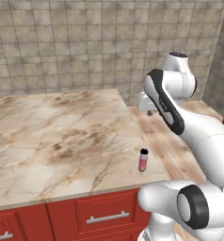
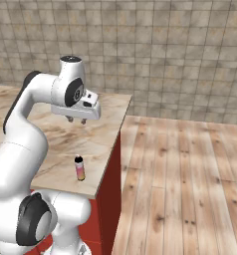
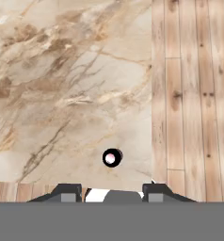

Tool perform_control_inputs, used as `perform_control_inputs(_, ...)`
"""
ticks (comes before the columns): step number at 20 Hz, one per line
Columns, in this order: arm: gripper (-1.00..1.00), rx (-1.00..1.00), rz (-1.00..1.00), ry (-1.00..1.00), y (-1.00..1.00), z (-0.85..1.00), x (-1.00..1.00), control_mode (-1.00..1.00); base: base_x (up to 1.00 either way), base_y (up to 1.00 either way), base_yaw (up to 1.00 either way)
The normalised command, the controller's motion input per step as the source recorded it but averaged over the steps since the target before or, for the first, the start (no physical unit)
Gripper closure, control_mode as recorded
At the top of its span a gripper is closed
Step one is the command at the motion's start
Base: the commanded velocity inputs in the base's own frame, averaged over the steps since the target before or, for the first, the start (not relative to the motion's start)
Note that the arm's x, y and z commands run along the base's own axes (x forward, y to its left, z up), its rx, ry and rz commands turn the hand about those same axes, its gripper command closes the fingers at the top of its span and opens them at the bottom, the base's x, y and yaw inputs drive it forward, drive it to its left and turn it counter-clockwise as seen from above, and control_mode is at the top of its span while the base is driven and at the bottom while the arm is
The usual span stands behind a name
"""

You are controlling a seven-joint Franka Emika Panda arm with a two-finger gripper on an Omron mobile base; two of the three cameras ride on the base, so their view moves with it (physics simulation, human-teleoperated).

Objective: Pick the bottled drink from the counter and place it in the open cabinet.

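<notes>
Left base view: you look from behind arm's left, forward and down across counter toward tiled wall. Right base view: you look from behind arm's right, along counter's end and out over wooden floor. Both share counter corner with bottled drink. Hand view: you look straight down from well above onto bottle cap, counter edge, floor.

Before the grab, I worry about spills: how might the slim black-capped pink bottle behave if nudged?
The slim black-capped pink bottle stands upright, tall for its narrow base, so it probably tips easily. Being round, it would likely roll, and it sits near the marble counter's corner.
</notes>
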Motion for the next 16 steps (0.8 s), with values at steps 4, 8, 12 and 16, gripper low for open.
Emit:
perform_control_inputs(4,-1.0,0.0,0.0,-0.06,0.05,-0.01,0.0,-1.0,0.0,0.0,0.0)
perform_control_inputs(8,-1.0,0.0,0.0,-0.17,0.05,-0.05,0.01,-1.0,0.0,0.0,0.0)
perform_control_inputs(12,-1.0,0.0,0.06,-0.28,-0.01,-0.12,0.08,-1.0,0.0,0.0,0.0)
perform_control_inputs(16,-1.0,0.02,0.4,-0.07,-0.31,0.0,0.0,-1.0,0.0,0.0,0.0)
